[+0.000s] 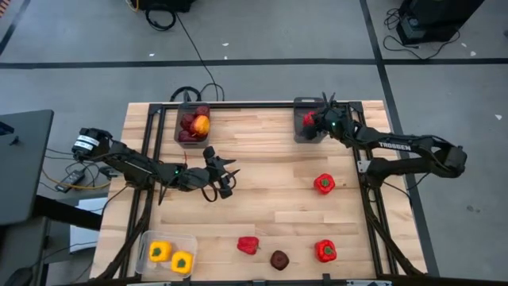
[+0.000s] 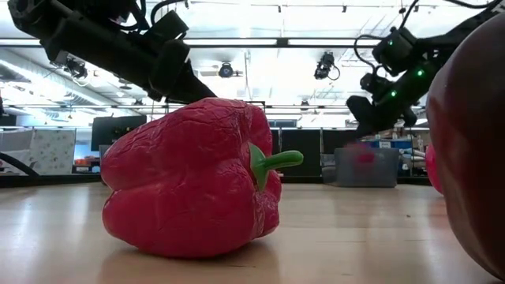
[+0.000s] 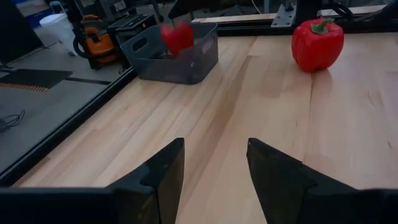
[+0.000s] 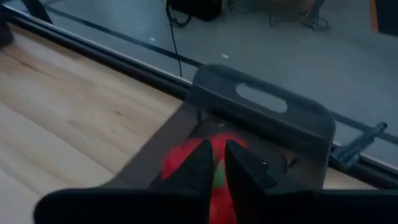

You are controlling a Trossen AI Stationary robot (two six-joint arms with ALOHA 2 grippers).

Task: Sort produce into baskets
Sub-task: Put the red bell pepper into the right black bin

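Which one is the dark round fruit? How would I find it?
Look along the near edge of the wooden table, where the loose pieces lie in a row. The maroon apple sits between two red peppers. It is the only dark, round piece there.

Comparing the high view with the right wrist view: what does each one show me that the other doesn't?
Only the high view shows the left gripper with its fingers apart mid-table, the clear bin with two yellow peppers, the far-left grey bin of apples, and three red peppers and a maroon apple loose on the table.

Only the right wrist view shows the grey bin's handle slot.

Both show the right gripper above the far-right grey bin, with a red pepper beneath its fingers.
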